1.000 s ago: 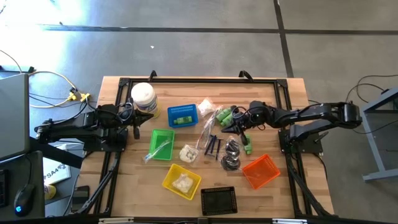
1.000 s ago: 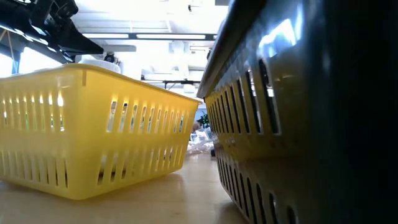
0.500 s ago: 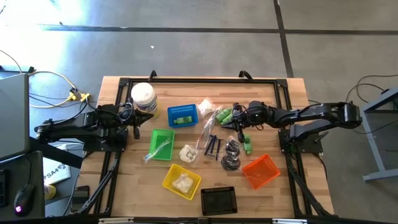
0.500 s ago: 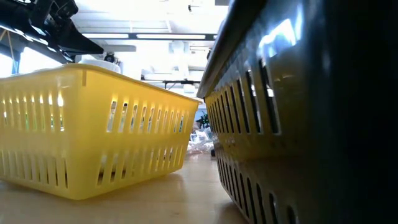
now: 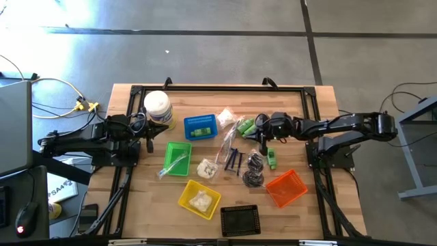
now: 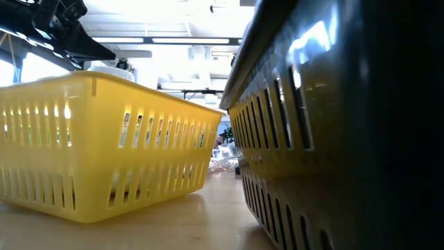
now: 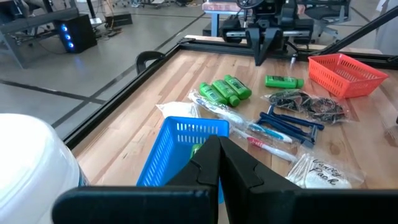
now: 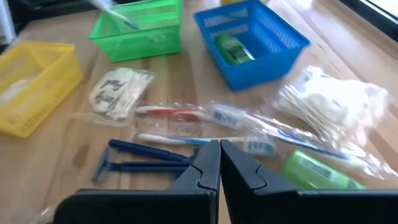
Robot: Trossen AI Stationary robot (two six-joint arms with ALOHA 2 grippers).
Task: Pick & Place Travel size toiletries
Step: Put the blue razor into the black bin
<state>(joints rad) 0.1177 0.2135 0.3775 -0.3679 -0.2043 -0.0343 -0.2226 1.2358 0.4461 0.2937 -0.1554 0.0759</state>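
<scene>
The travel size toiletries lie loose at the table's middle: green bottles (image 5: 247,126) (image 8: 314,169), one more green bottle (image 5: 271,158), blue razors (image 5: 234,158), toothbrush sachets (image 8: 205,115), a cotton-swab bag (image 8: 329,102), a white packet (image 5: 207,169) and a bag of dark pieces (image 5: 254,171). My right gripper (image 5: 263,141) (image 8: 219,163) is shut and hovers over the razors and sachets, beside the green bottles. My left gripper (image 5: 149,140) (image 7: 219,162) waits shut at the table's left, next to the white-lidded jar (image 5: 157,106).
A blue basket (image 5: 201,127) holds a green bottle (image 8: 233,48). A green basket (image 5: 178,158) has a sachet in it, and a yellow basket (image 5: 199,199) a white packet. An orange basket (image 5: 287,188) and a black basket (image 5: 240,220) stand near the front edge.
My right gripper has turned at its wrist above the loose toiletries, hardly shifting place, and has stayed shut. None of the items has moved.
</scene>
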